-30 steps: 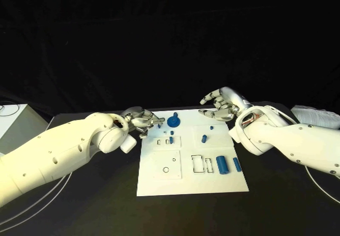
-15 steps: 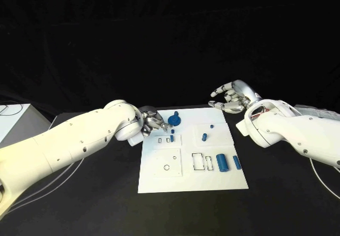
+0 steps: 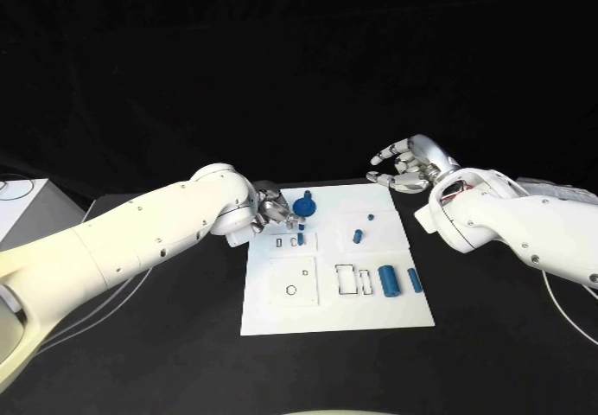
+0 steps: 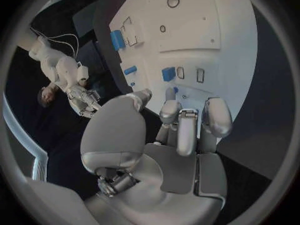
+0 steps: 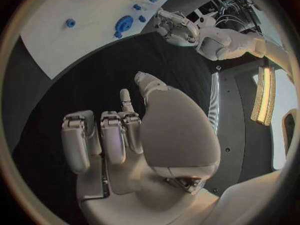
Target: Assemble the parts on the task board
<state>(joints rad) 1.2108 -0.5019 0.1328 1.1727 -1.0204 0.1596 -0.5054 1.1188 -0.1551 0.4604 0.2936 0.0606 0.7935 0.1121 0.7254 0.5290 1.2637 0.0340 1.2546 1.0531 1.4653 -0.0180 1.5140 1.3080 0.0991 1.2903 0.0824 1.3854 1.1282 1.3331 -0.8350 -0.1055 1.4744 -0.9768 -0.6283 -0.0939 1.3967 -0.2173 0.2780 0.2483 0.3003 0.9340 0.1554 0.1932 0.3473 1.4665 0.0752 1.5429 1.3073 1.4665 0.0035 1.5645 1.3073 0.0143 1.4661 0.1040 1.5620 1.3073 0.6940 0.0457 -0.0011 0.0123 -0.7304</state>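
The white task board (image 3: 332, 304) lies in the middle of the black table. On it I see a round blue part (image 3: 303, 207) at the far left, a small blue piece (image 3: 301, 239) by two slots, another piece (image 3: 358, 234) mid-board, and a blue cylinder (image 3: 389, 281) beside a shorter piece (image 3: 415, 279) at the right. My left hand (image 3: 272, 213) hovers at the board's far left corner, close beside the round part, fingers apart and holding nothing (image 4: 172, 135). My right hand (image 3: 408, 168) hangs off the board beyond its far right corner, fingers loosely bent, empty (image 5: 119, 135).
A white box (image 3: 19, 207) stands at the table's left edge. Grey cables (image 3: 567, 303) run along the right side. Black table surface lies open in front of the board and on both sides of it.
My left hand has edged in toward the round blue part at the board's far left corner. My right hand has drawn back from the board's far right corner. The parts lie where they were.
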